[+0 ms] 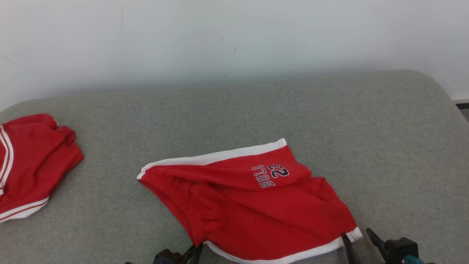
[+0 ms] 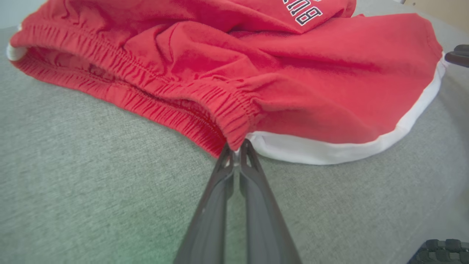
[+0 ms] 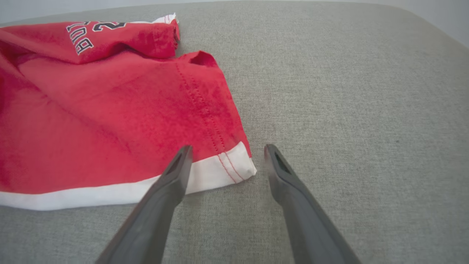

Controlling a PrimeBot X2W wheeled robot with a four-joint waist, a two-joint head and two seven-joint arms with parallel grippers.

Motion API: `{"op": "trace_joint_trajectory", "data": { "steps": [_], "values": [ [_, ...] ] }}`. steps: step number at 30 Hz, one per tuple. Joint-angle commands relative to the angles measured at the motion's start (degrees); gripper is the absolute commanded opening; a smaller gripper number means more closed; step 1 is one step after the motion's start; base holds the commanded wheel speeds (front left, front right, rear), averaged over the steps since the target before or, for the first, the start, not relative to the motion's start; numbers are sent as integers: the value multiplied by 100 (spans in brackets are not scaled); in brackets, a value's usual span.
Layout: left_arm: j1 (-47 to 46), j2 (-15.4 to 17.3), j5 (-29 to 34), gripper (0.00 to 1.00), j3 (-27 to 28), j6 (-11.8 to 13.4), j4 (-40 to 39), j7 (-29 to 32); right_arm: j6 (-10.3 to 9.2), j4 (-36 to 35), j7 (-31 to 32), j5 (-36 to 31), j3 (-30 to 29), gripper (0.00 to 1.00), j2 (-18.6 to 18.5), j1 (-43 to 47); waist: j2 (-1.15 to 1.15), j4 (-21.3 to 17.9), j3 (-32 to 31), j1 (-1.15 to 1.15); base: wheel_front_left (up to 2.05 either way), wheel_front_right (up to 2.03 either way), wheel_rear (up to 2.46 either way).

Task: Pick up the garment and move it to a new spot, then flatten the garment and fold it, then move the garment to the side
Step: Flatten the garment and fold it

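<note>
Big grey fabric-covered table (image 1: 384, 121), and near its front edge lie the crumpled red basketball shorts with white trim (image 1: 256, 205). Another red garment (image 1: 33, 161) sits well apart at far left. The left gripper (image 2: 237, 146) is clenched on the waistband corner, a thin pinch that could slip on lifting. The right gripper (image 3: 225, 154) has its fingers (image 3: 176, 172) spread astride the hem corner, holding nothing. If it closes short, one-sided lifting would bunch the cloth.

On my right wrist feed the right claw (image 3: 228, 147) stands wide open, its two dark fingers (image 3: 165, 194) straddling the near corner of the red shorts (image 3: 110, 121). One finger crosses the white hem (image 3: 110, 194) — the other sits over bare grey worktop (image 3: 348, 91). Lettering (image 3: 78, 40) shows on the far fold.
</note>
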Motion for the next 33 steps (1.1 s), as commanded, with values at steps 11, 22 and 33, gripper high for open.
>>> {"op": "trace_joint_trajectory", "data": {
  "steps": [11, 22, 33],
  "values": [
    [-91, 26, -126, 0, -72, 2, -33, -19, -13, 331, 167, -158, 146, 100, -230, -167, -1, 110, 80, -1, 0, 0, 0],
    [-101, -8, -154, 0, -62, 2, -56, -19, -13, 431, 89, -295, 248, 0, -129, -194, -1, 176, 78, -1, 0, 0, 0],
    [85, -102, -442, 0, 441, 2, -541, -19, -13, -140, 79, 369, 121, 0, -75, 42, -1, 149, -180, -1, 0, 0, 0]
  ]
}}
